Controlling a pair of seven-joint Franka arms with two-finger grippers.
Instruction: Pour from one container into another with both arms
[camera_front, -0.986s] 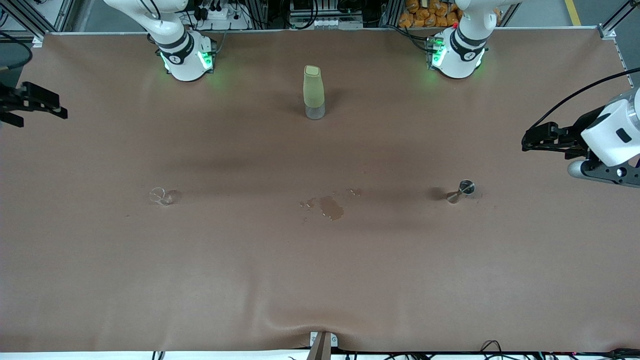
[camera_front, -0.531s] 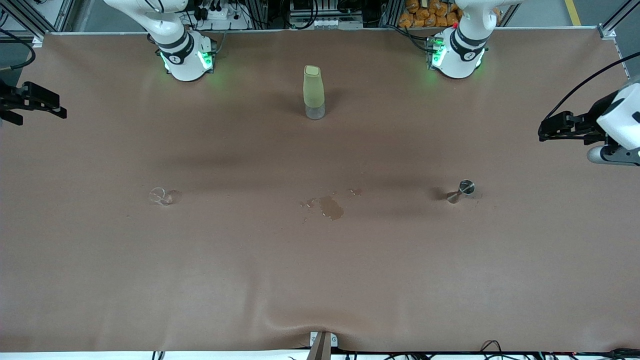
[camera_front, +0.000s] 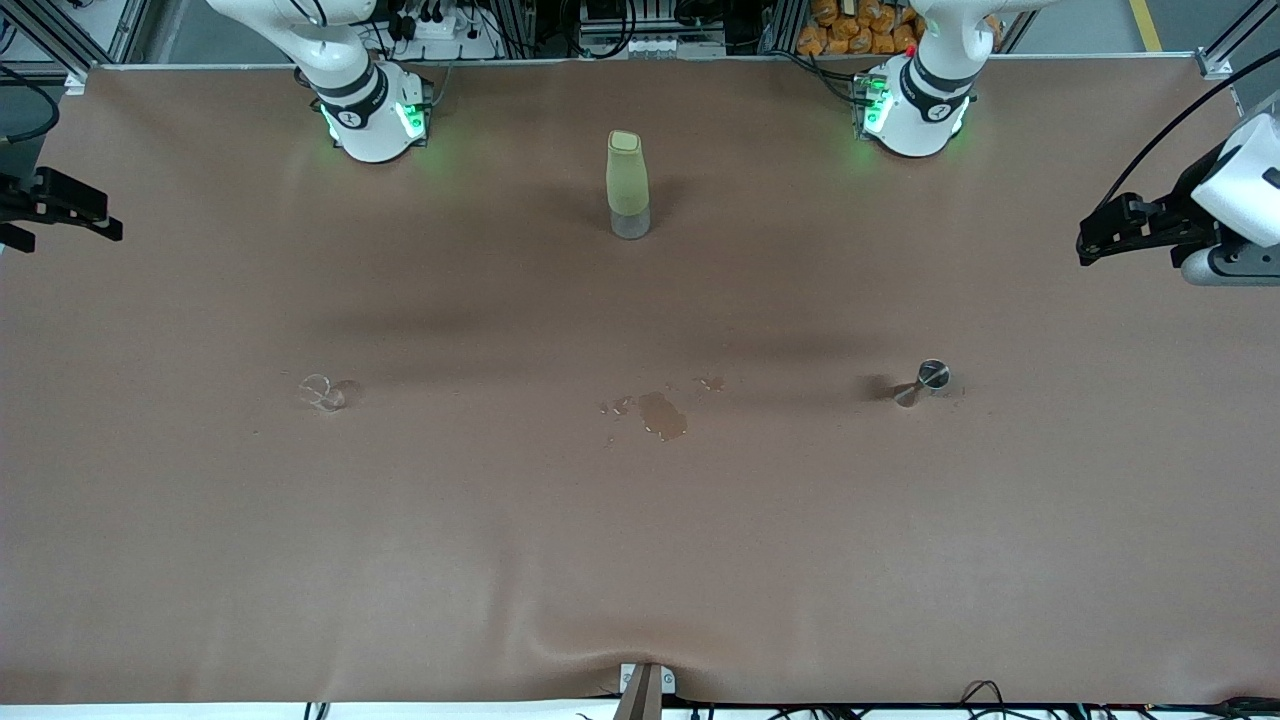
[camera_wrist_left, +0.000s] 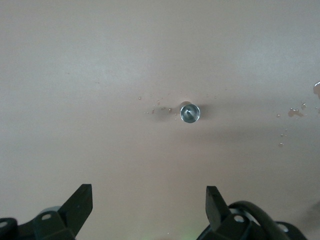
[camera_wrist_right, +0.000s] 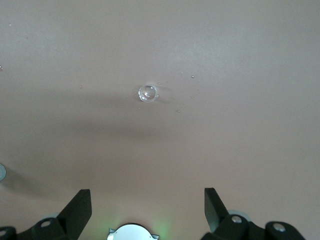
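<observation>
Left gripper drawn back slightly over the last second toward its end of the counter, right gripper almost still; left gripper (camera_front: 1100, 235) now over the left arm's end of the counter, fingers spread wide, nothing held; right gripper (camera_front: 60, 205) over the right arm's end edge, likewise spread and empty. Judged: pour finished or abandoned, containers set down, left arm retreating. Small metal measuring cup (camera_front: 925, 380): shiny steel, hourglass form, round open mouth, upright toward the left arm's end, midway between the front and base edges. Small clear glass (camera_front: 320, 392): transparent, round, nearly invisible against the cover, toward the right arm's end, level with the metal cup. Tall bottle (camera_front: 627, 185): matte yellow-green sleeve, clear base, squarish top, upright near the base edge at the counter's middle. Spilled puddle (camera_front: 660, 412): wet, glossy, irregular, with stray droplets, between the two cups. Counter (camera_front: 640, 560): brown, matte, slightly rippled cover.
</observation>
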